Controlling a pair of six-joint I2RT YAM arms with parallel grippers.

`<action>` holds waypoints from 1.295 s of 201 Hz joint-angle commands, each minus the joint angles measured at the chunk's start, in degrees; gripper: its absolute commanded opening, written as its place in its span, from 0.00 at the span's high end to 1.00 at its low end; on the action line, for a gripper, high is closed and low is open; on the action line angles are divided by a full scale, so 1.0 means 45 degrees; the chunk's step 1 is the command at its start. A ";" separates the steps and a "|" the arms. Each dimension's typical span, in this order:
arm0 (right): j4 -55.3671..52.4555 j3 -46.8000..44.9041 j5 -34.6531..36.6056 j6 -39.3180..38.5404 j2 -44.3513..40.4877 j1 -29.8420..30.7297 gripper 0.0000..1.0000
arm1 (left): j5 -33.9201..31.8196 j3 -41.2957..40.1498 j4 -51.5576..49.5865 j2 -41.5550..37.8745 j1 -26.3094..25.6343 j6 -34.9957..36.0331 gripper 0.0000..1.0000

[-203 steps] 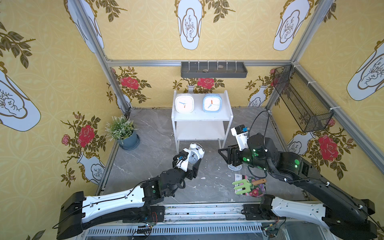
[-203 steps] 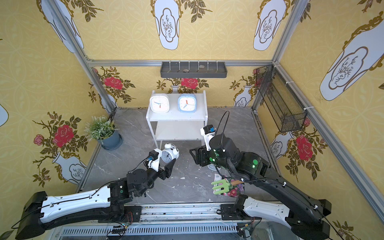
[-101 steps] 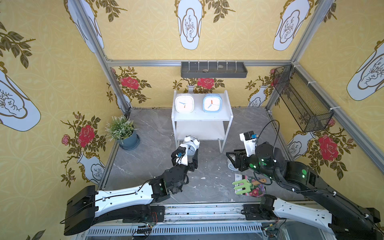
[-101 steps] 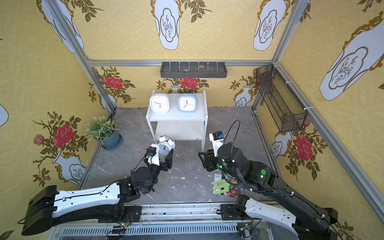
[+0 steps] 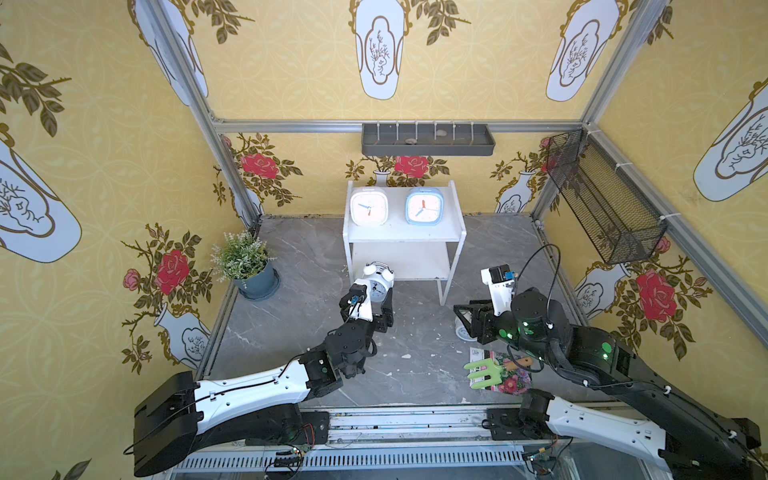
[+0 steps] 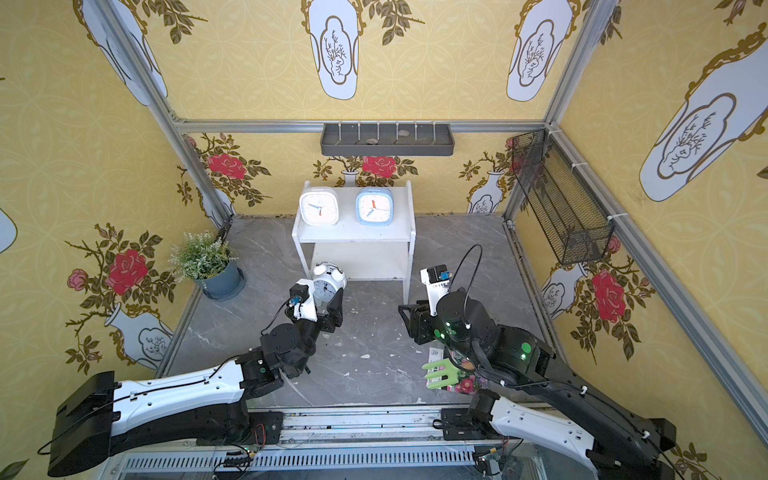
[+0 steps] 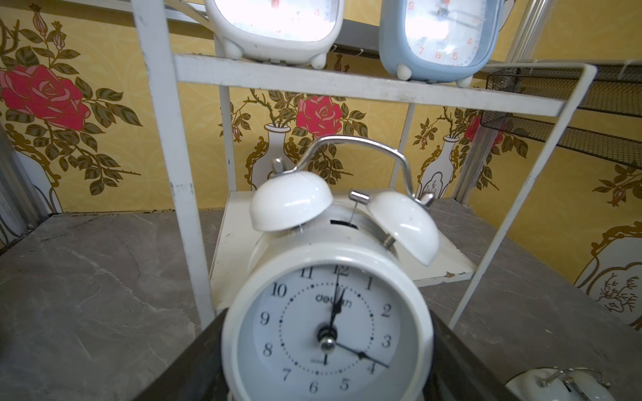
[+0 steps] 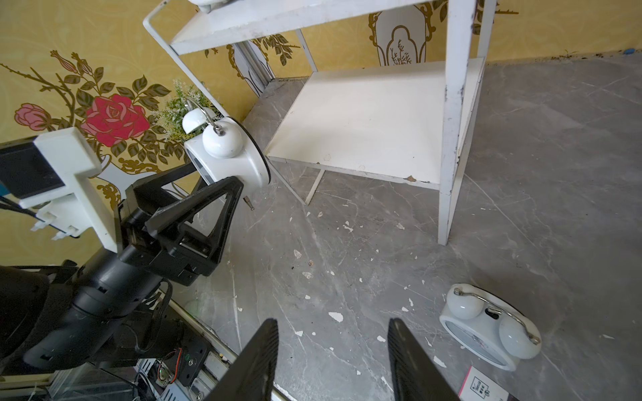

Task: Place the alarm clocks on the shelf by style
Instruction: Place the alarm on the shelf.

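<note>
Right gripper [image 8: 333, 323]: jaws apart, empty.
Second twin-bell clock [image 8: 486, 330]: standing on floor nearby. Probably light, rigid, glossy and slippery; grasp drum sides, not bells.
Left gripper [image 5: 375, 297]: clamped on upright twin-bell clock [image 7: 328, 333], before shelf [image 5: 405, 239].
Top board: white square clock [image 5: 369, 206], blue square clock [image 5: 424, 206].

Seen in both top views, the grey marble floor [image 5: 415, 353] carries the white shelf [image 5: 405, 239] at 12 o'clock, near the back wall. On its upper board stand a white square clock [image 5: 369, 206] and, at its 3 o'clock, a light blue square clock [image 5: 424, 206]. A potted plant [image 5: 249, 270] stands at 10 o'clock. A twin-bell clock [image 8: 486, 333] stands at 3 o'clock. At 4 o'clock a green fork [image 5: 484, 374] rests on a flowered packet [image 5: 513, 380]. White chips [image 8: 335, 316] lie scattered on the floor.
</note>
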 commanded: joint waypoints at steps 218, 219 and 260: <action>0.0492 -0.0071 -0.0339 -0.0044 -0.1007 0.0003 0.51 | 0.1443 0.2308 0.0494 0.3497 0.2149 -0.2438 0.41; 0.0498 -0.0080 -0.0333 -0.0040 -0.0999 0.0002 0.51 | 0.1439 0.2319 0.0474 0.3509 0.2154 -0.2441 0.41; 0.0503 -0.0051 -0.0391 -0.0048 -0.1083 0.0002 0.51 | 0.1419 0.2618 0.0634 0.4053 0.2296 -0.2335 0.42</action>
